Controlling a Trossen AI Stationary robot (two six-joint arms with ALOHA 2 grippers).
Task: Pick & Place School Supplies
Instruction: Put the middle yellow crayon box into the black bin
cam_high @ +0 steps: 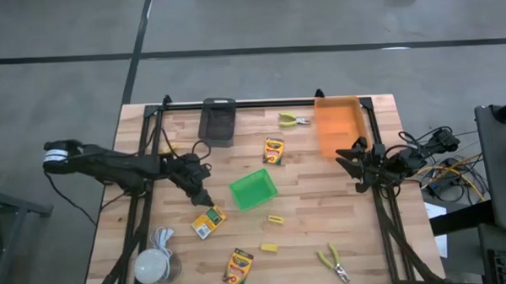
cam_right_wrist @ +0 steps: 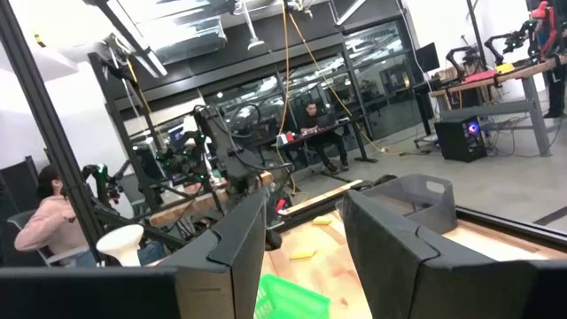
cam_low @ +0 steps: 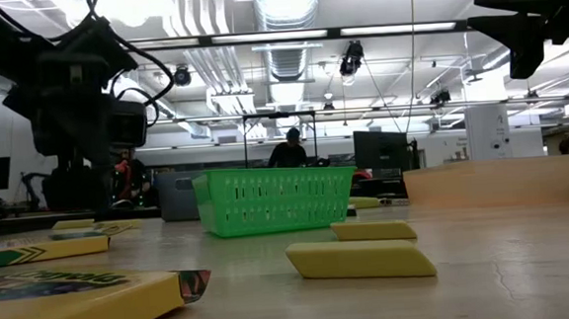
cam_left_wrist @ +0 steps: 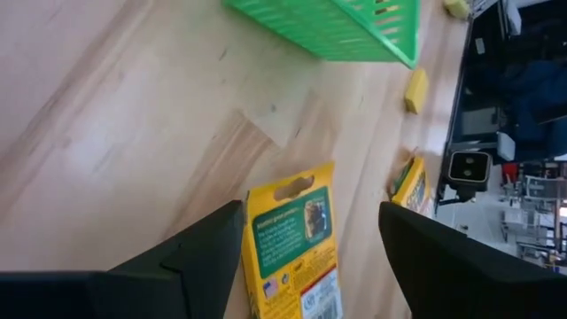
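Note:
My left gripper (cam_high: 202,197) hangs open just above a yellow-and-green crayon box (cam_high: 208,221) that lies flat on the table. In the left wrist view its two fingers stand on either side of the box (cam_left_wrist: 294,252) without touching it. Two more crayon boxes (cam_high: 273,150) (cam_high: 238,267), a few small yellow blocks (cam_high: 276,219) (cam_high: 268,248) and two yellow-handled pliers (cam_high: 293,119) (cam_high: 333,262) lie scattered on the table. My right gripper (cam_high: 351,161) waits raised at the right side, open (cam_right_wrist: 306,226), with nothing between its fingers.
A green bin (cam_high: 253,189) stands mid-table just right of my left gripper. A grey bin (cam_high: 218,120) and an orange bin (cam_high: 338,126) sit along the far edge. A white round object (cam_high: 153,264) is at the near left corner. People show in the room beyond.

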